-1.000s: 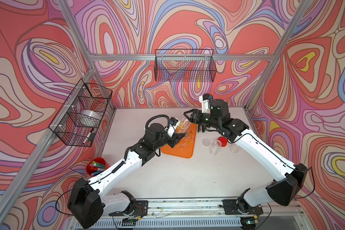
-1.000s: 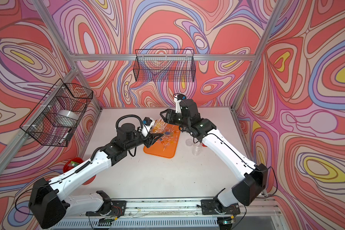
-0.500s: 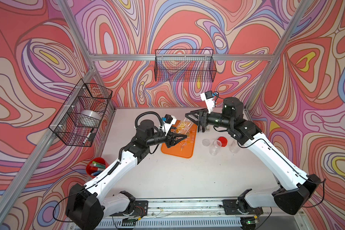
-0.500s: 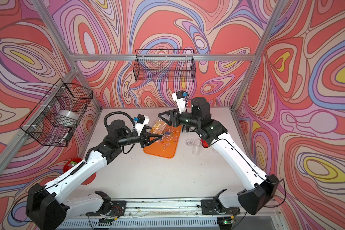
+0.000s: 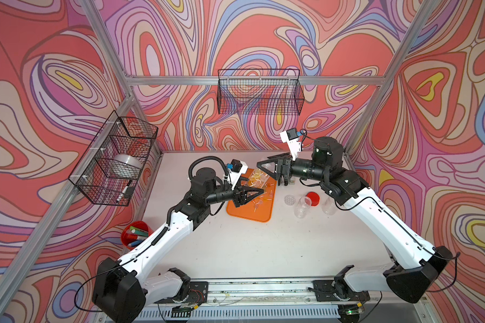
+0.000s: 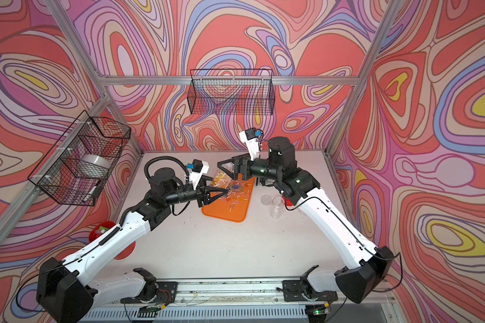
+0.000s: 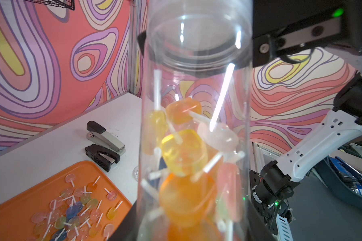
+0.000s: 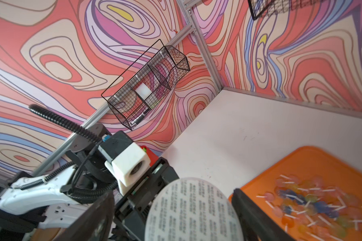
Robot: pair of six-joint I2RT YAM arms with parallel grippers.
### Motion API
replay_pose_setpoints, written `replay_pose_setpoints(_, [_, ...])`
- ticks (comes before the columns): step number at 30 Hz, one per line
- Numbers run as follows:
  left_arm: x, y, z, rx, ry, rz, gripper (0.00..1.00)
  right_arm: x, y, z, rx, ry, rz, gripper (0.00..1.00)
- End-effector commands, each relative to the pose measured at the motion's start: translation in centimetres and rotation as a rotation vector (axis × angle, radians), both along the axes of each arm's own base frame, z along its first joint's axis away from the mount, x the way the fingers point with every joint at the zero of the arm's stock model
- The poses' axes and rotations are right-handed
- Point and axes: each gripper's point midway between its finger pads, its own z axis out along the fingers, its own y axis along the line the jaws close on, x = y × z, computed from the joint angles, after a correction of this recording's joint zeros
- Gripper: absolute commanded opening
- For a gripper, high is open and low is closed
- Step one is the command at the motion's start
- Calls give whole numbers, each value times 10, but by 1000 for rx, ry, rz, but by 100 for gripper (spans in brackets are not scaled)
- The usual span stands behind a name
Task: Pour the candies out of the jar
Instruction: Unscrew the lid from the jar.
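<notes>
The left jaws are clamping the clear jar (image 5: 256,177) by its wall, centre of both top views, over the upper end of the orange tray (image 5: 249,214). The right jaws are standing wide, flanking its round end without pinching. Some candies (image 7: 184,152) are bunching inside; others are lying on the tray. Likely light, smooth, slippery plastic: grip the straight wall firmly.
</notes>
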Motion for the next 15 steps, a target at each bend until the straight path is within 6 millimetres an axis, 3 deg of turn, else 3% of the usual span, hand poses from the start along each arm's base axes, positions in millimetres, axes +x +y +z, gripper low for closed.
replay_pose_setpoints(1, [7,5,19,-9,-70,57,0,18,-16,14,12,19,-159,98])
replay_pose_setpoints(7, [21,14,9,45,-82,168,0,39,-41,7,-18,86,-364,98])
replay_pose_setpoints(15, [28,7,-6,178,-136,253,0,51,-30,-16,-18,175,-383,93])
